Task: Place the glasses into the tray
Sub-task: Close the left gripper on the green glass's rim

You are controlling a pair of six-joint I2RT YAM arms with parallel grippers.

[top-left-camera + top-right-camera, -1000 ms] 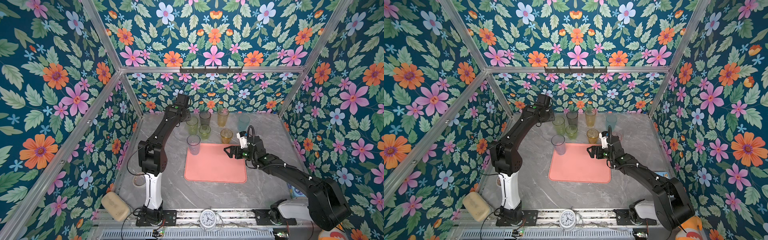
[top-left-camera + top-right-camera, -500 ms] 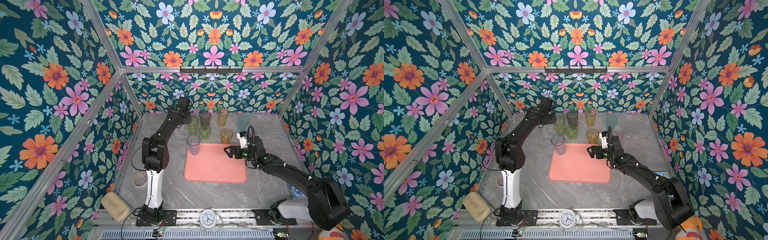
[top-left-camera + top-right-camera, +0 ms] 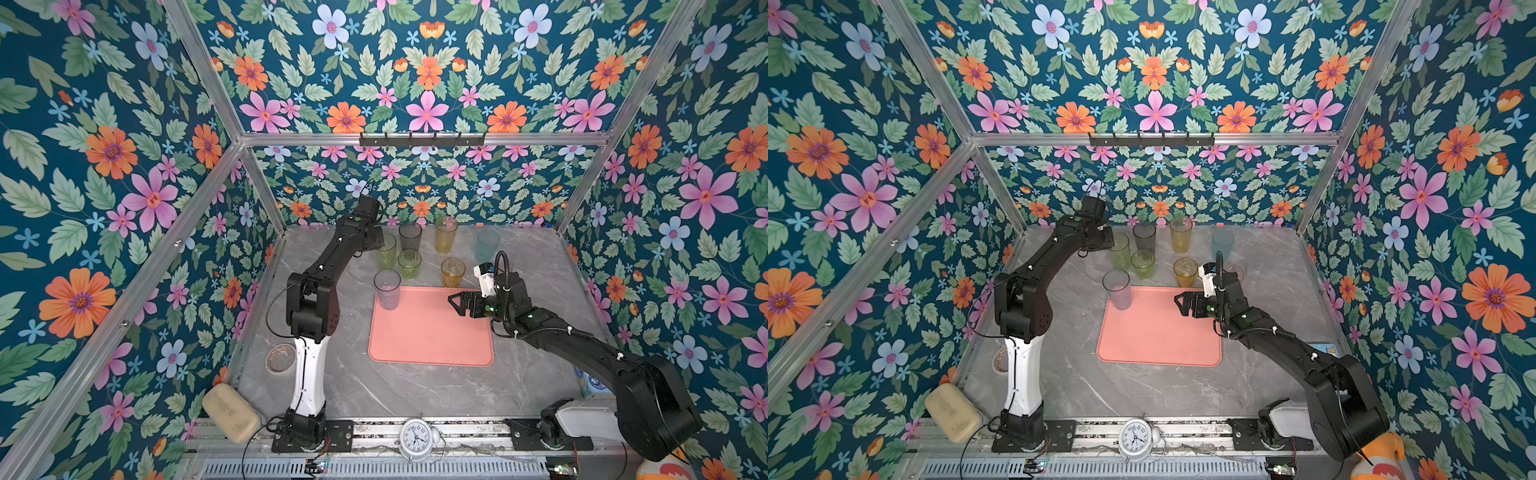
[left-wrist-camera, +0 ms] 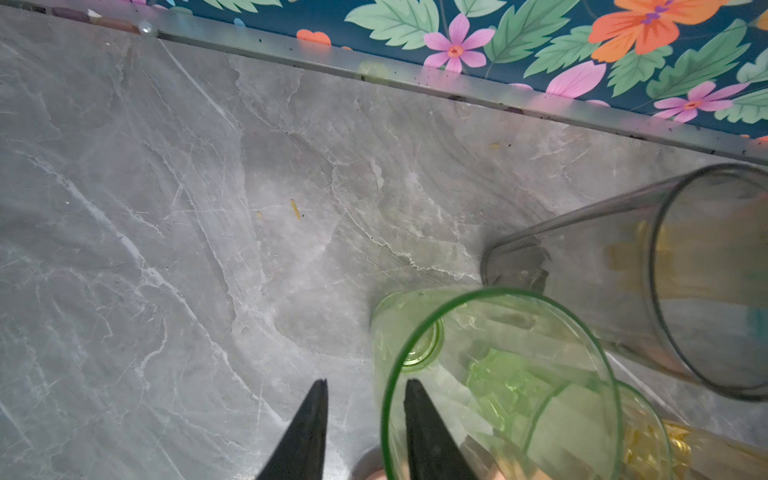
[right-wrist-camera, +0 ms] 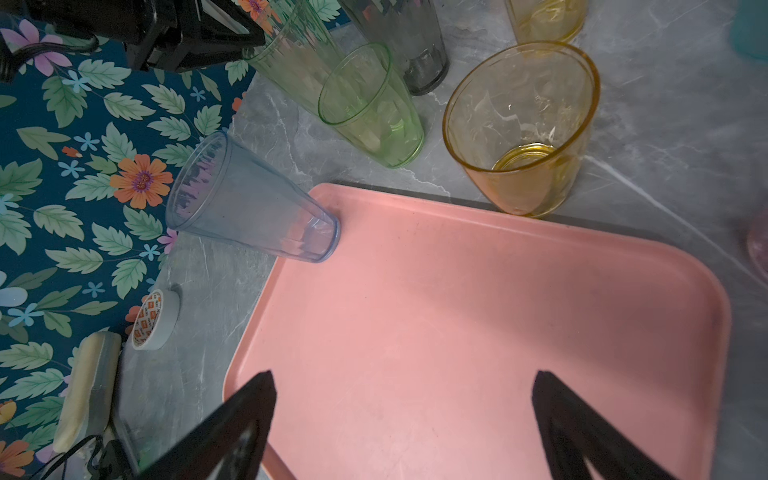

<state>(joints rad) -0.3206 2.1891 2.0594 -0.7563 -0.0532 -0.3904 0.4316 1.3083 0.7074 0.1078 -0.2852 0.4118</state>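
The left gripper (image 4: 365, 382) straddles the rim of the tall green glass (image 3: 386, 249) at the back of the counter (image 3: 415, 395), one finger inside the wall and one outside. This is most likely because the neighbours crowd too close for a grasp around the body: the grey glass (image 3: 410, 237) and the short green glass (image 3: 409, 264) stand just beside it. Its jaws stand narrowly apart; whether they pinch the wall I cannot tell. The right gripper (image 3: 457, 302) hangs spread wide and empty above the tray (image 3: 432, 332), probably keeping clear of its partner's route. One pale blue glass (image 3: 387, 291) stands upright in the tray's far left corner, and the other glasses sit on the counter beyond the tray. The tall green glass is translucent, thin-walled and tapered toward its base, so a rim pinch could slip.
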